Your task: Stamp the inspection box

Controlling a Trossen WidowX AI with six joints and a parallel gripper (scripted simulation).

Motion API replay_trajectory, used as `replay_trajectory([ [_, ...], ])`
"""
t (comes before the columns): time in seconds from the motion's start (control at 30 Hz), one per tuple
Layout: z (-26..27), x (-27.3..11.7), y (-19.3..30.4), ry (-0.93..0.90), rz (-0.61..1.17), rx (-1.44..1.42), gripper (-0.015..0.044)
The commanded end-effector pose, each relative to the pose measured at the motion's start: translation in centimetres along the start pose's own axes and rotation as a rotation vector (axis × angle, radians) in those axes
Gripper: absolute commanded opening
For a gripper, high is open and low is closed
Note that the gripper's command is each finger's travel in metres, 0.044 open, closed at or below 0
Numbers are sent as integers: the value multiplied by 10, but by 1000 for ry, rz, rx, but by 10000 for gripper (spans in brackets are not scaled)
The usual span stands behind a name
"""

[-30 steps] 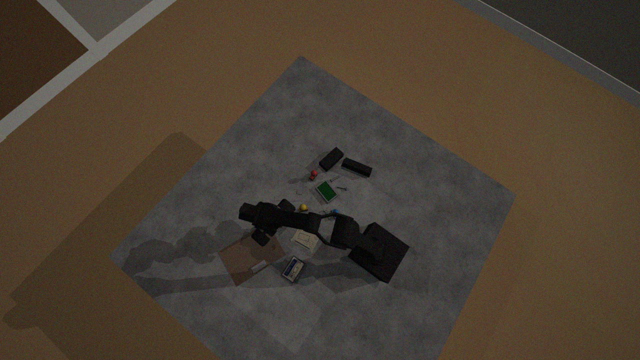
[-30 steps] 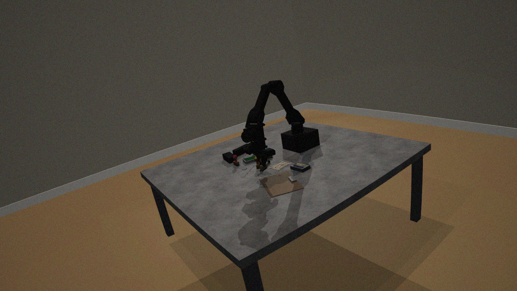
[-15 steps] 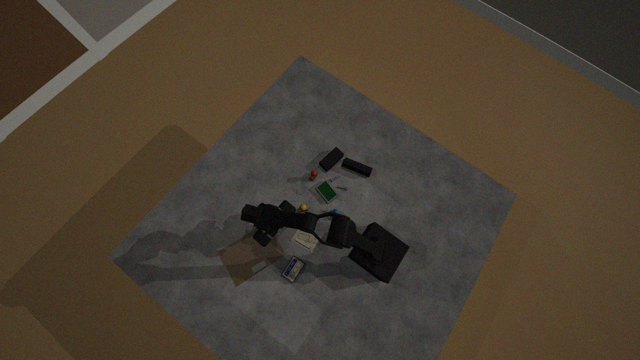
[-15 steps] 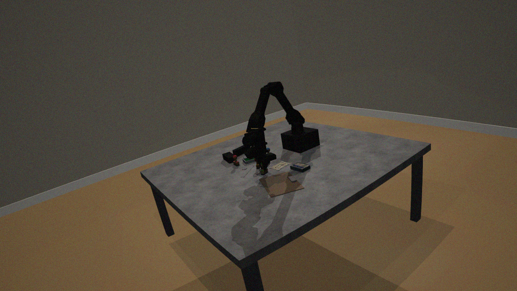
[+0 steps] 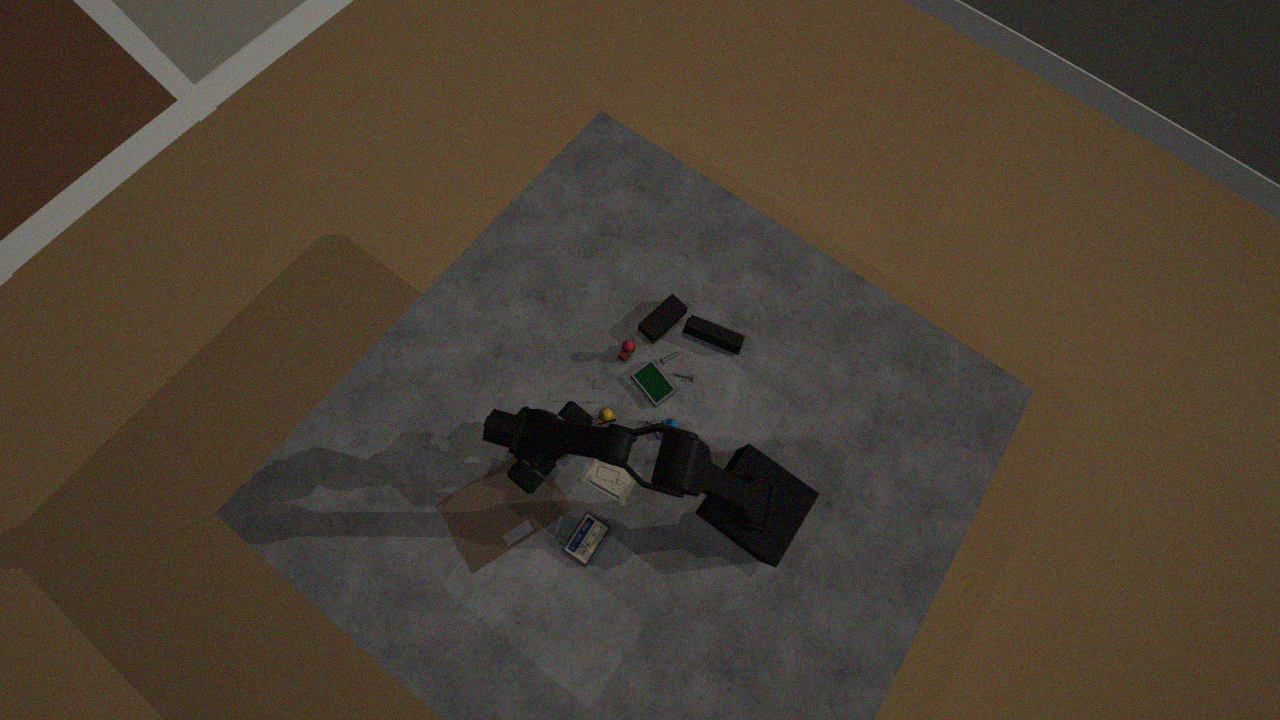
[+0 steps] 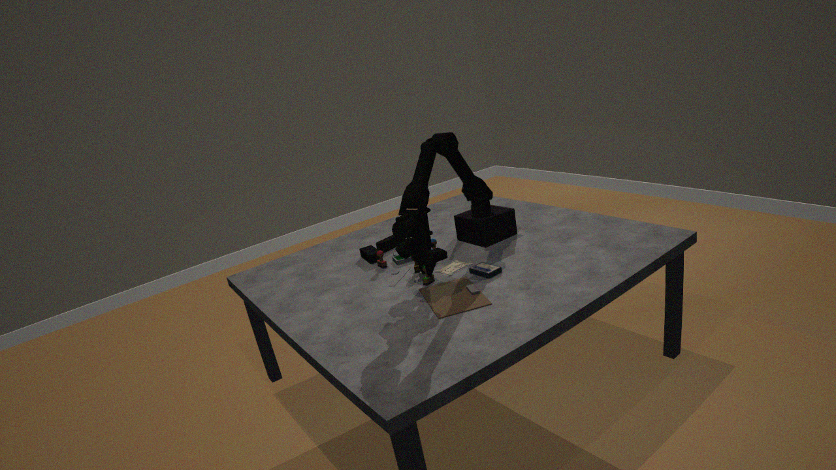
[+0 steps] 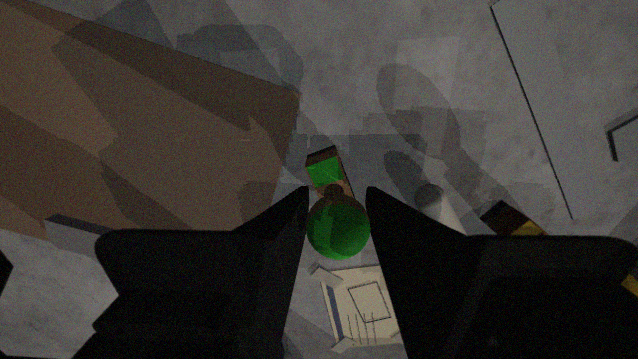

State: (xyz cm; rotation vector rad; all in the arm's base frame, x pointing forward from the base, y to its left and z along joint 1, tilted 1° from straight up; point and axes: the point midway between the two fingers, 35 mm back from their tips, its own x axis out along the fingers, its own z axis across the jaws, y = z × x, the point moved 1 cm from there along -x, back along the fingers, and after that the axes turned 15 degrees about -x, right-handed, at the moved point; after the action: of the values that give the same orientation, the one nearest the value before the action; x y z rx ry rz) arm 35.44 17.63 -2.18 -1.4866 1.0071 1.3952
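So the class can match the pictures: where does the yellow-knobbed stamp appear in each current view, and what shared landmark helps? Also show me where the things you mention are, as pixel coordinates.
Top: yellow-knobbed stamp (image 5: 606, 415) (image 7: 529, 228), just below centre.
Exterior: low centre, largely hidden behind the arm.
Wrist: right side, partly behind a gripper finger.
Shared landmark: the brown sheet (image 5: 487, 514) (image 6: 450, 305) (image 7: 199, 150).

Green ink pad (image 5: 652, 383) (image 6: 400, 258) lies near red-knobbed stamp (image 5: 627, 347) (image 6: 380, 256).

A mottled grey rectangular table (image 5: 805, 358) (image 6: 543, 257) carries a flat brown square board (image 5: 483, 528) (image 6: 450, 303), well in from the edges; two black blocks (image 5: 662, 317) (image 6: 368, 253) lie far from every corner.
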Motion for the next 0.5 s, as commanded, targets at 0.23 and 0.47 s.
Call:
replay_trajectory([
  [0.23,0,-58,-6,1,1,-2,253],
  [0.47,-2,-118,-2,3,4,-5,253],
])
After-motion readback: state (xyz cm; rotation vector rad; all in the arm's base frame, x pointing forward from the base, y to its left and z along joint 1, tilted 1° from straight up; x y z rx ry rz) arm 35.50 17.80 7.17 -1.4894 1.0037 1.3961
